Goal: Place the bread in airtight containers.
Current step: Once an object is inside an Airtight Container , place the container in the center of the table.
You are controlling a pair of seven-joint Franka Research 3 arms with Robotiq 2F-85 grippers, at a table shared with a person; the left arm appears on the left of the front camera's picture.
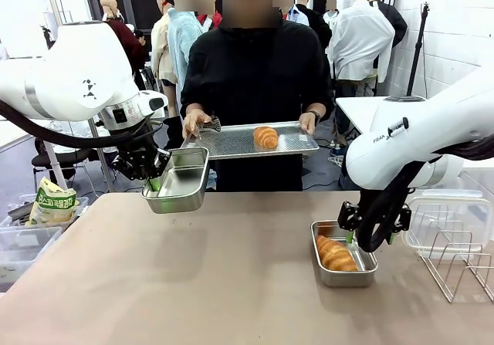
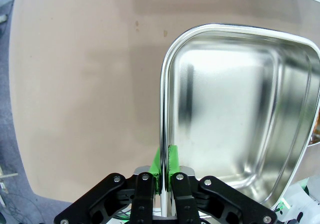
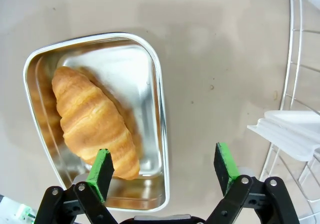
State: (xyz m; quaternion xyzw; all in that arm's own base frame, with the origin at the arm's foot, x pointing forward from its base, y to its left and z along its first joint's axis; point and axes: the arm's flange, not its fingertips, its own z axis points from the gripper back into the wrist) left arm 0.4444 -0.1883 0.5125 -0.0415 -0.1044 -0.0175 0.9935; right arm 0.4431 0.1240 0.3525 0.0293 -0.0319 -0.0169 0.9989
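My left gripper (image 1: 157, 181) is shut on the rim of an empty steel airtight container (image 1: 181, 181) and holds it above the table's far left. In the left wrist view, the green pads (image 2: 172, 164) pinch that container's (image 2: 235, 108) side wall. Behind it, a person holds a flat metal tray (image 1: 231, 146) carrying one croissant (image 1: 265, 136). A second airtight container (image 1: 363, 272) rests on the table at the right with a croissant (image 1: 336, 255) inside. My right gripper (image 1: 370, 237) hangs open just above its right edge. In the right wrist view, that gripper (image 3: 164, 164) stands wide over the container's (image 3: 130, 68) rim, beside the bread (image 3: 95, 121).
A wire rack (image 1: 459, 264) and clear plastic lids (image 1: 444, 210) sit at the table's right edge, close to my right arm; the rack (image 3: 300, 73) and a white lid (image 3: 290, 131) also appear in the right wrist view. A bag (image 1: 54, 202) and plastic bins (image 1: 27, 241) lie off the left side.
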